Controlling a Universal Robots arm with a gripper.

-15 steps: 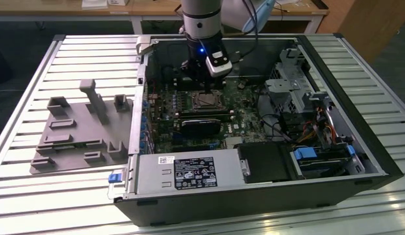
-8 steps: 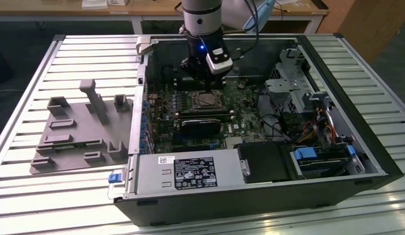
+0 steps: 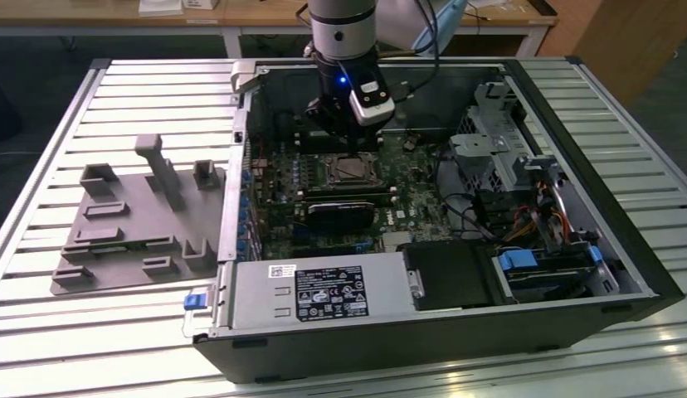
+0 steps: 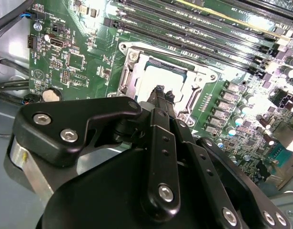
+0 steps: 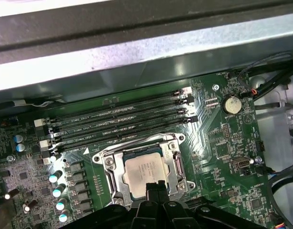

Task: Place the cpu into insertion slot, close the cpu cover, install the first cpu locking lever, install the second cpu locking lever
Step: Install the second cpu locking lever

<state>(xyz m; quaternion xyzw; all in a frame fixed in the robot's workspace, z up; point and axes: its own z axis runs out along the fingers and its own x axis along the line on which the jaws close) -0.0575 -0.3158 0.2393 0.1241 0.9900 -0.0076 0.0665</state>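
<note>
The cpu (image 5: 144,169) is a pale silvery square lying flat in the insertion slot (image 5: 136,146) on the green board. The cpu cover (image 5: 175,164), a silver frame, lies down around it with the chip showing through its window. My gripper (image 5: 155,189) hovers just above the socket, dark fingers pressed together with nothing between them. In the second wrist view the gripper (image 4: 159,91) points down at the cpu (image 4: 153,76). In the exterior view the gripper (image 3: 346,148) hangs inside the open computer case, just above the insertion slot (image 3: 353,170).
Memory slots (image 5: 122,119) run beside the socket, and a coin cell (image 5: 231,104) sits on the board. A black block (image 3: 341,211) lies nearer than the socket, then the power supply (image 3: 321,294). Drive bays (image 3: 543,265) and cables crowd the exterior view's right. A grey fixture (image 3: 133,224) rests outside the case.
</note>
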